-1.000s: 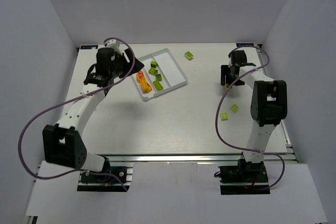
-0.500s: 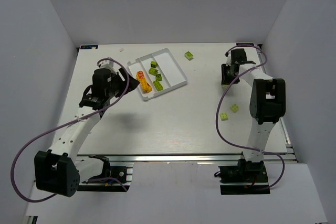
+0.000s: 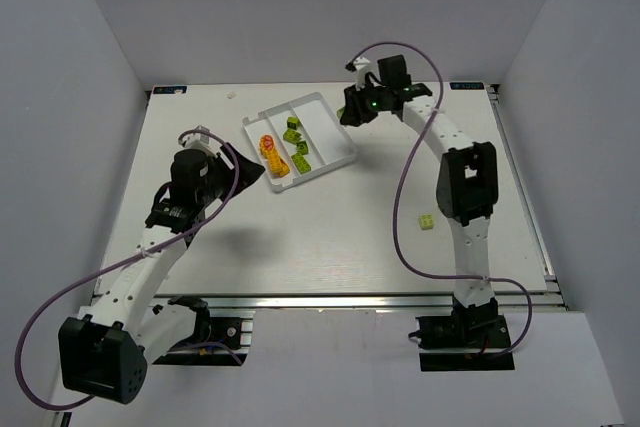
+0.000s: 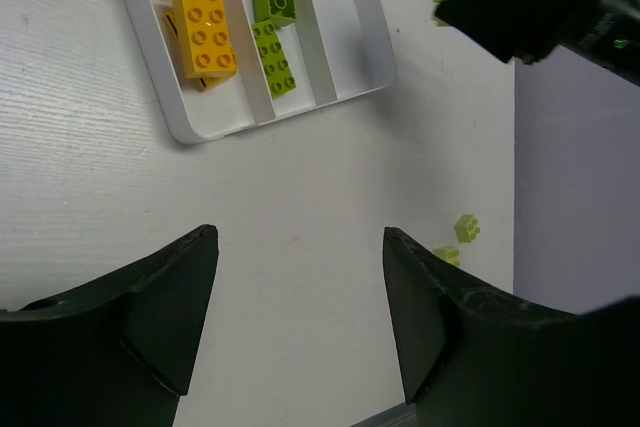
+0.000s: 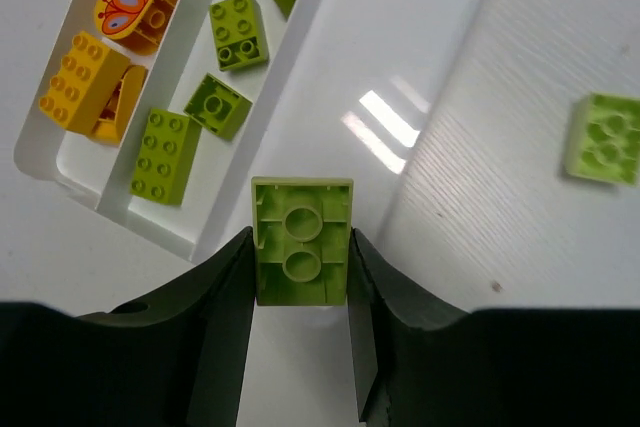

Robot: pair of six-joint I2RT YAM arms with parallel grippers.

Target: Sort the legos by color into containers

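The lime green brick (image 5: 301, 240), lifted off the table's (image 3: 300, 237) right side a second ago, now sits clamped in my right gripper (image 3: 357, 108) over the tray's (image 3: 316, 173) edge, ready for the empty right compartment. My left gripper (image 4: 298, 247) has pulled back, jaws apart and empty.

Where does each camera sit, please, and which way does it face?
Top external: above and behind the bases, looking down on table, tray, left arm and right arm.
Left wrist: on the left arm, looking down past the open left end effector at the tray.
Right wrist: above the tray, facing down; right end effector grips a green lego.
Shared: all three show the tray.
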